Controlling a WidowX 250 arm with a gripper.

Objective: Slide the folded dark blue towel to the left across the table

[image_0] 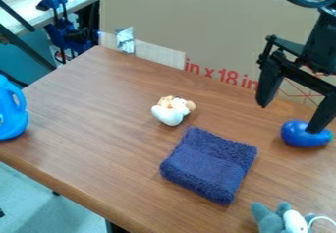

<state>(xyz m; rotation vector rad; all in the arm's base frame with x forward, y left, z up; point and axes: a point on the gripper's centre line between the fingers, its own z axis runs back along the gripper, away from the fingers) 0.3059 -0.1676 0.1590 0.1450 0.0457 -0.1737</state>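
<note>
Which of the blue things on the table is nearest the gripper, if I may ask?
The glossy, rounded blue object at the right, by the gripper; the folded towel and blue jug are farther left.

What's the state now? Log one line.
claw: open, empty, nearest blue toy | towel: folded, on table | white toy: beyond towel

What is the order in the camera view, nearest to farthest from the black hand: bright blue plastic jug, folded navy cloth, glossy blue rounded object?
1. Blue rounded object, right, close to the hand
2. Navy cloth, middle
3. Plastic jug, left edge
</note>
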